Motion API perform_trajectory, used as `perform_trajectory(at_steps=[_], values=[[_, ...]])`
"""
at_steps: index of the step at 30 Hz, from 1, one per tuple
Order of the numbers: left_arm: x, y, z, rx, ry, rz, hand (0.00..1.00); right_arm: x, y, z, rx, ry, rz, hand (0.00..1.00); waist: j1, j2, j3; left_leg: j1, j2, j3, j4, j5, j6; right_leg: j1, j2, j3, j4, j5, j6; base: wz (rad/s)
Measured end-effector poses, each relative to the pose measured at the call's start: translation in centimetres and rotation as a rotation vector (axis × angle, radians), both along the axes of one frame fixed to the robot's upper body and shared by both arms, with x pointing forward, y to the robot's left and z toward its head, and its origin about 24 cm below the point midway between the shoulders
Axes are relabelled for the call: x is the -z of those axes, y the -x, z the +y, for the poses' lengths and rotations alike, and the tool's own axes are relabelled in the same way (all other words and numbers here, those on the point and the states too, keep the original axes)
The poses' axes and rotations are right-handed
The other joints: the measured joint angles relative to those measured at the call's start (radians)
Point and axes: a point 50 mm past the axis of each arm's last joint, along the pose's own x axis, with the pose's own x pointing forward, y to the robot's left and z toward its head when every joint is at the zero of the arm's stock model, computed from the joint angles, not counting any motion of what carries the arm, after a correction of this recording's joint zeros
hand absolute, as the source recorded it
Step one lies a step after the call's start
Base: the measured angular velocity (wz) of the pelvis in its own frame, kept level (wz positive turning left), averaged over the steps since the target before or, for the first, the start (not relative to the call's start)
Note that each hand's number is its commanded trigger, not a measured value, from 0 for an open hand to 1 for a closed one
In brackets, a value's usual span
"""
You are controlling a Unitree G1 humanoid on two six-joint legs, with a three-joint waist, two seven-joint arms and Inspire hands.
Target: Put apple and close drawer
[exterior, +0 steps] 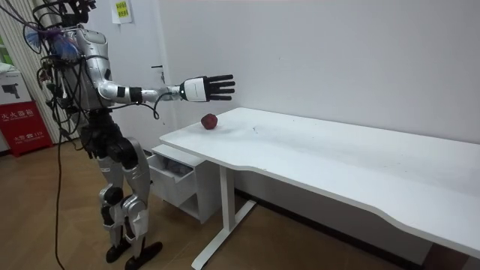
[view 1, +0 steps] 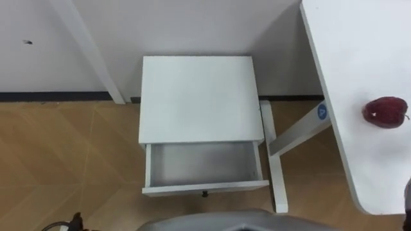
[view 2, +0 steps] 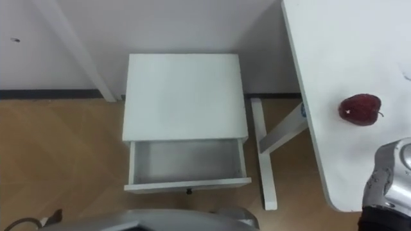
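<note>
Right hand out over the white rectangular desk, fingers straight and spread, holding nothing. Dark red round apple sits on the desktop well below and to the left of my palm, not touching. Open white wooden drawer lies lower, to my left.

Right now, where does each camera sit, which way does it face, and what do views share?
Left eye view: on the head, looking down at the open drawer and the apple on the table; torso at bottom.
Right eye view: beside it, same aim; the right arm enters lower right.
Room view: off to the side, seeing the whole standing robot, right hand open over the table.
All share apple, table and drawer.
</note>
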Motion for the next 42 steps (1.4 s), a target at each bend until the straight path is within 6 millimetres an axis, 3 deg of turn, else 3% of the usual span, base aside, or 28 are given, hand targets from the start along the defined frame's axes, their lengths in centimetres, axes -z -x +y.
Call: perform_trajectory(at_steps=[11, 16, 25, 30, 42], values=[[-0.1, -0.3, 0.0, 0.008, -0.003, -0.011, 0.0, 1.6, -1.0, 1.6, -0.274, 0.08, 0.196, 0.0, 0.0, -0.01, 0.0011, 0.001, 0.001, 0.0, -0.001, 0.0, 0.0, 0.0, 0.0, -0.001, 0.0, 0.002, -0.001, 0.0], [-0.1, -0.3, 0.0, 0.01, -0.004, -0.01, 0.0, 1.7, -1.2, 1.7, -0.317, 0.136, 0.254, 0.0, 0.0, -0.007, -0.0005, 0.007, 0.001, 0.0, -0.001, 0.0, 0.0, 0.001, 0.0, 0.0, -0.001, 0.002, -0.002, 0.0], [-0.2, 0.1, 0.6, 0.014, -0.019, 0.003, 0.0, 4.5, -0.4, 1.9, -0.359, 0.079, 0.38, 0.0, 0.003, -0.012, -0.0054, 0.015, 0.001, -0.001, 0.0, 0.0, -0.001, 0.014, 0.0, -0.002, 0.0, 0.003, -0.002, 0.0], [-0.2, 0.4, 0.8, 0.01, -0.021, 0.017, 0.0, 6.0, 0.3, 1.7, -0.373, 0.039, 0.444, 0.0, 0.02, -0.01, -0.0049, 0.016, 0.001, -0.001, 0.0, 0.0, -0.001, 0.013, 0.0, -0.002, 0.001, 0.003, -0.002, 0.0], [-0.1, 0.8, 0.8, 0.005, -0.015, 0.037, 0.0, 6.7, 0.2, 2.2, -0.466, 0.031, 0.494, 0.0, 0.023, -0.008, -0.001, 0.013, 0.001, -0.002, -0.002, -0.001, -0.001, 0.011, -0.001, -0.012, 0.0, 0.003, -0.002, 0.0]])
